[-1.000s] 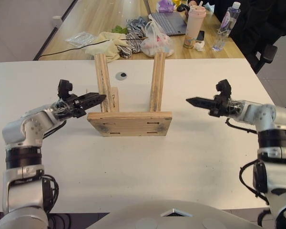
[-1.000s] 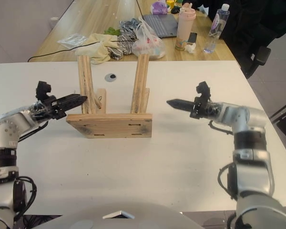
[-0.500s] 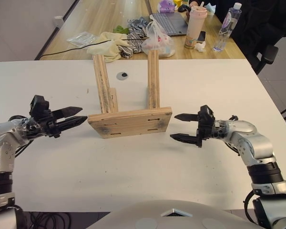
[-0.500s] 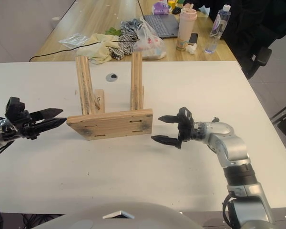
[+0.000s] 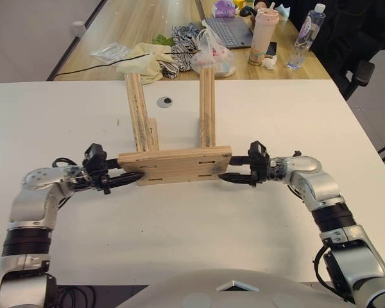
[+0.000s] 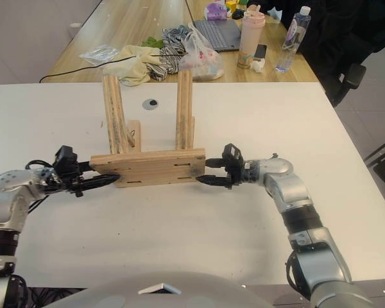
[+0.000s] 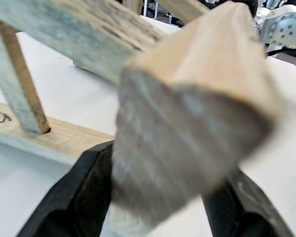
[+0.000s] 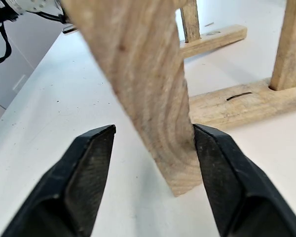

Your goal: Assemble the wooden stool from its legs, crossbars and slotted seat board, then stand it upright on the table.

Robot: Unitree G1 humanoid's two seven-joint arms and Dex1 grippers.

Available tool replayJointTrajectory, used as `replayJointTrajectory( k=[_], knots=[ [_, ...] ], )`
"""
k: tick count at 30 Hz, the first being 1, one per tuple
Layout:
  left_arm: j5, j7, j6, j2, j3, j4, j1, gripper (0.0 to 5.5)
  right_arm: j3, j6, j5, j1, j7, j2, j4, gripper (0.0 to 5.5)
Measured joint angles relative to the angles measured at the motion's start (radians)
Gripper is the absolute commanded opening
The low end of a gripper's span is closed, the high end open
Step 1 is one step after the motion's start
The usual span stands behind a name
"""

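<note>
The stool (image 5: pixel 179 144) is laid on its side at the middle of the bench (image 5: pixel 179 237), its seat board (image 5: pixel 175 165) on edge and its legs (image 5: pixel 138 109) pointed toward 12 o'clock. The right gripper (image 5: pixel 234 174) is spread around the board's 3 o'clock end. The left gripper (image 5: pixel 123 172) is set at the 9 o'clock end; whether it pinches cannot be told.

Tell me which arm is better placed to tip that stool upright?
Left, probably. The left tool looks closed on the seat board at one end; the right tool straddles the other end with a gap beside one finger.
</note>
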Motion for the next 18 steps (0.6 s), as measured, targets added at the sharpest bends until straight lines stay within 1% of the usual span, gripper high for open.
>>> replayJointTrajectory(
  k=[3, 6, 10, 12, 14, 17, 18],
  knots=[
    [-0.007, -0.03, 0.023, -0.001, -0.017, 0.005, -0.01, 2.2, -0.004, 0.015, -0.008, -0.021, 0.004, 0.0, 0.014, 1.92],
    [-0.044, -0.042, 0.126, 0.008, -0.016, -0.012, -0.031, 2.19, -0.024, 0.123, 0.024, -0.034, 0.025, -0.001, 0.006, 1.9],
    [-0.151, -0.028, 0.286, 0.011, 0.04, -0.052, -0.063, 2.19, -0.108, 0.353, 0.138, -0.049, 0.03, -0.011, -0.079, 1.9],
    [-0.235, 0.014, 0.416, 0.011, 0.093, -0.104, -0.072, 2.19, -0.17, 0.495, 0.229, -0.054, 0.015, -0.04, -0.137, 1.9],
    [-0.329, 0.079, 0.547, -0.003, 0.149, -0.15, -0.085, 2.19, -0.248, 0.627, 0.328, -0.058, -0.021, -0.04, -0.176, 1.88],
    [-0.476, 0.198, 0.704, -0.033, 0.239, -0.202, -0.096, 2.15, -0.363, 0.796, 0.489, -0.062, -0.113, -0.031, -0.209, 1.8],
    [-0.593, 0.294, 0.778, -0.054, 0.296, -0.213, -0.099, 2.12, -0.423, 0.873, 0.6, -0.066, -0.192, -0.011, -0.21, 1.76]
  ],
)
